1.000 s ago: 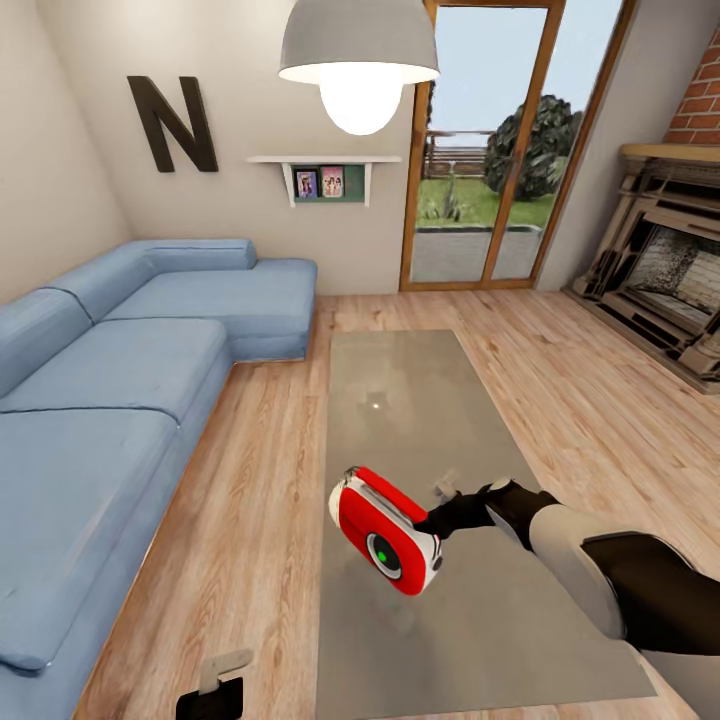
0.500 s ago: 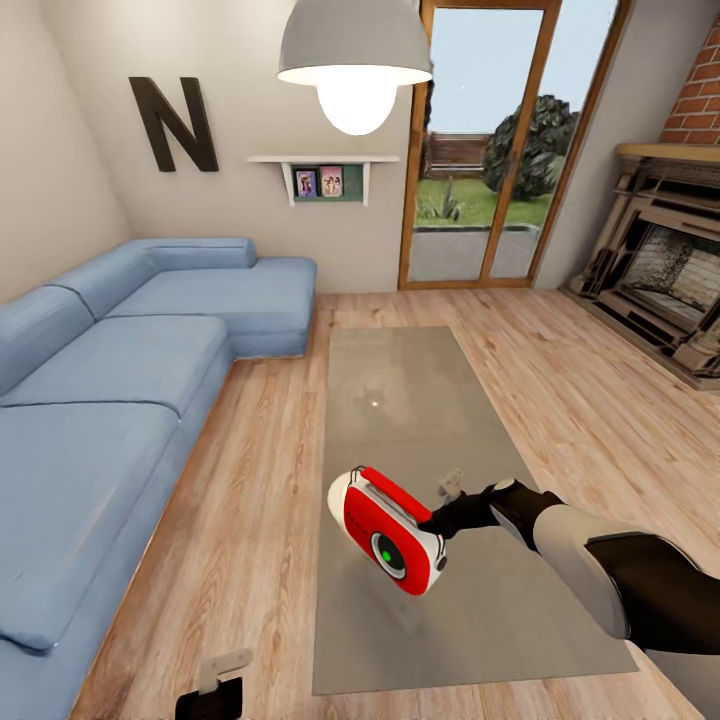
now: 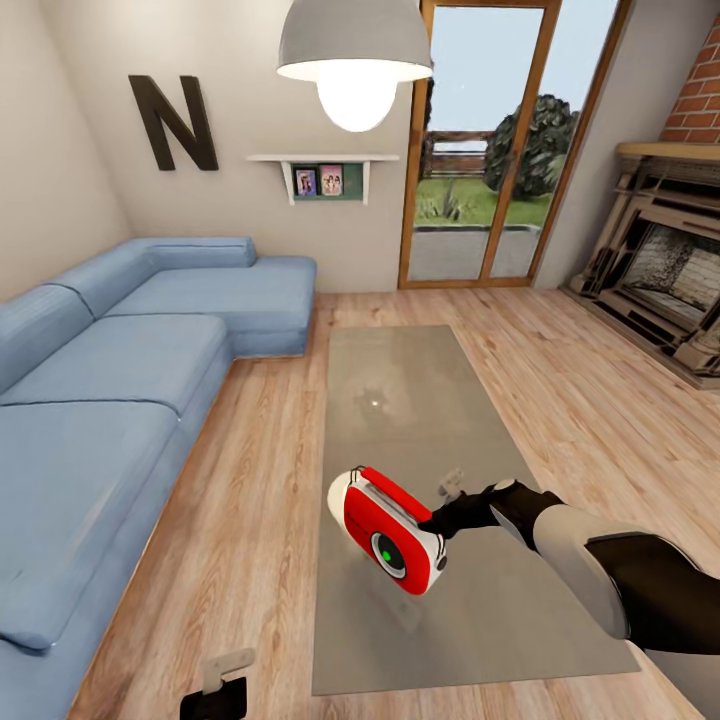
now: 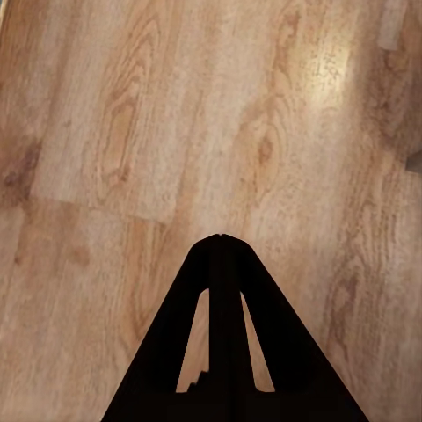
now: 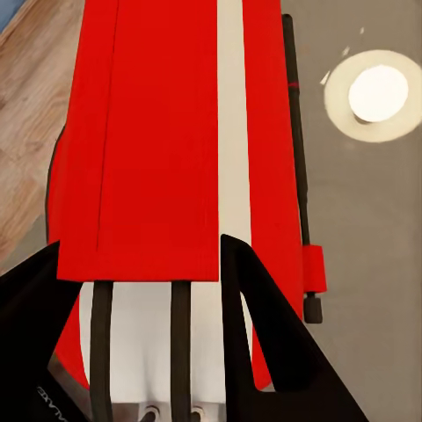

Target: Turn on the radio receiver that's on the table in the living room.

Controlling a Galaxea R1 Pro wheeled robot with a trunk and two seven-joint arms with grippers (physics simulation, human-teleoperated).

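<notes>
Right gripper [image 3: 437, 521] pinches the red radio receiver [image 3: 387, 531] – held tilted above the table's [image 3: 420, 400] near-left part; left gripper [image 4: 220, 242] pressed together over floor

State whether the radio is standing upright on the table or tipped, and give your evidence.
Tipped. In the head view the radio receiver leans at a slant, raised above the table, held at one end by the right gripper.
</notes>
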